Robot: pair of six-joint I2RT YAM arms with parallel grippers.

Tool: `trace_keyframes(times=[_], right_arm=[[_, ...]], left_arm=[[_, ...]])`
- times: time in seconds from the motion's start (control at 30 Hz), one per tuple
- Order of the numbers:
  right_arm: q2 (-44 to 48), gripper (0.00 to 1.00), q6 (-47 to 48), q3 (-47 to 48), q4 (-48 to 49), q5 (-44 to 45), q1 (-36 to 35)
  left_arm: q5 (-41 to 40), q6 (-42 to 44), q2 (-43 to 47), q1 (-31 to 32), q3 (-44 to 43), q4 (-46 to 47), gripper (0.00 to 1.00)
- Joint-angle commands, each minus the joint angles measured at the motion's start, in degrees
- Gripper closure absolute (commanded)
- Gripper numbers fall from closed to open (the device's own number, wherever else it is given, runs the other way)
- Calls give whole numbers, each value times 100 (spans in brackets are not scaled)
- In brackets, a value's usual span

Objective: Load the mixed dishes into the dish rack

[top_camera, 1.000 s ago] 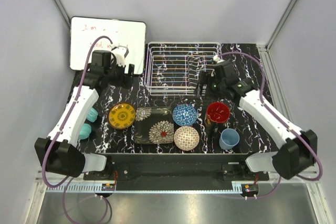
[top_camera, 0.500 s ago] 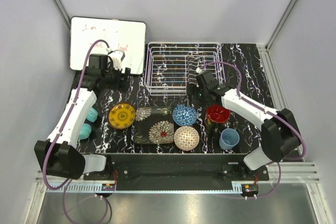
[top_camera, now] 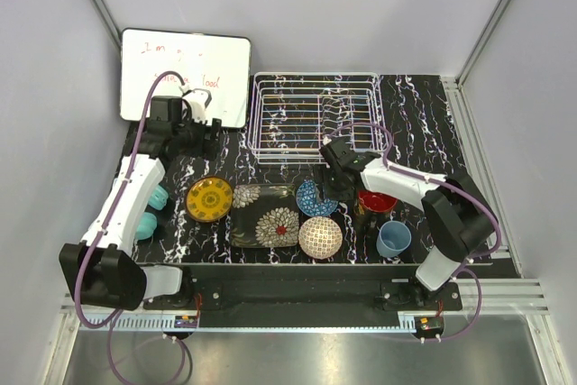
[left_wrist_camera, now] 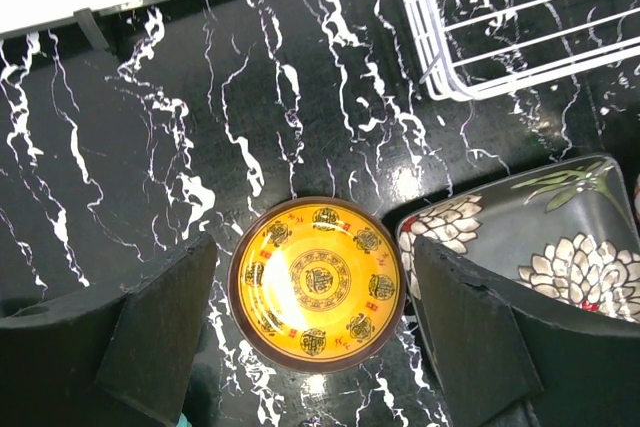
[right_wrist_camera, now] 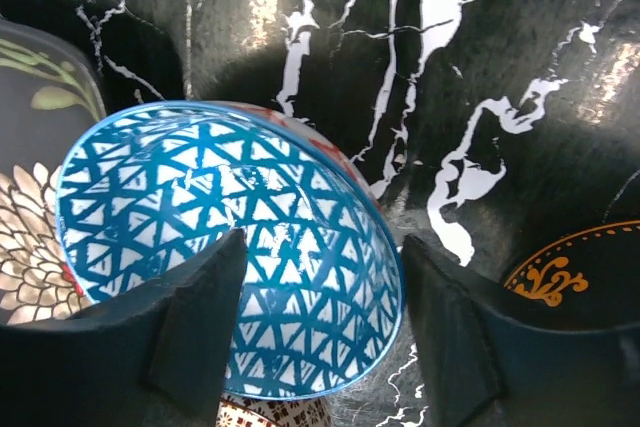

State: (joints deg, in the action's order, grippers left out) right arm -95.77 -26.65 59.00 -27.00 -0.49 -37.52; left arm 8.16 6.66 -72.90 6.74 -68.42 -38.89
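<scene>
Red handwriting crosses the whiteboard [top_camera: 185, 65] left of the dish rack [top_camera: 270, 119], too small and too arm-covered to read. The rack is white wire with rows of upright prongs. In front of it lie a yellow plate [left_wrist_camera: 317, 280] with a dark rim and ringed emblems, a floral plate [top_camera: 264, 215], a blue bowl [right_wrist_camera: 200, 197] latticed with white triangles, a beige bowl [top_camera: 320, 236], a red-lined mug [top_camera: 374, 197] and a pale blue cup [top_camera: 394, 238]. The right gripper [right_wrist_camera: 320, 317] has its jaws apart astride the blue bowl's rim, not clamped. The left gripper [left_wrist_camera: 315, 332] hangs spread above the yellow plate, holding nothing
</scene>
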Motion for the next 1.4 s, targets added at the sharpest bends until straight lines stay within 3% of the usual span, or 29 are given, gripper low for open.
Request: trace_keyframes(times=[0.0, 0.27, 0.43, 0.47, 0.67, 0.83, 1.1, 1.23, 1.37], right_arm=[[67, 34, -42, 15, -103, 243, -36], [-30, 72, -68, 94, -173, 269, -54], [-12, 89, -85, 181, -235, 365, -63], [-4, 99, -68, 190, -270, 392, -63], [189, 100, 37, 445, -656, 822, -63], [567, 100, 353, 1358, -1709, 1445, -98], [1060, 100, 757, 3123, -2634, 2157, -124], [543, 100, 1266, 4117, -2985, 3676, -116], [-746, 100, 1865, 5102, -3118, 5354, -115]], left_arm=[[-34, 108, 206, -85, 127, 338, 17], [-34, 169, 250, -156, 268, 488, 17], [-60, 222, 285, -217, 294, 541, 17], [-52, 231, 285, -226, 294, 550, 17], [-78, 292, 294, -261, 365, 611, 17], [-60, 292, 233, -279, 409, 681, 17], [115, 196, -101, -288, 198, 690, 18], [142, 187, -180, -288, 66, 681, 18], [115, 187, -172, -288, 13, 646, 18]])
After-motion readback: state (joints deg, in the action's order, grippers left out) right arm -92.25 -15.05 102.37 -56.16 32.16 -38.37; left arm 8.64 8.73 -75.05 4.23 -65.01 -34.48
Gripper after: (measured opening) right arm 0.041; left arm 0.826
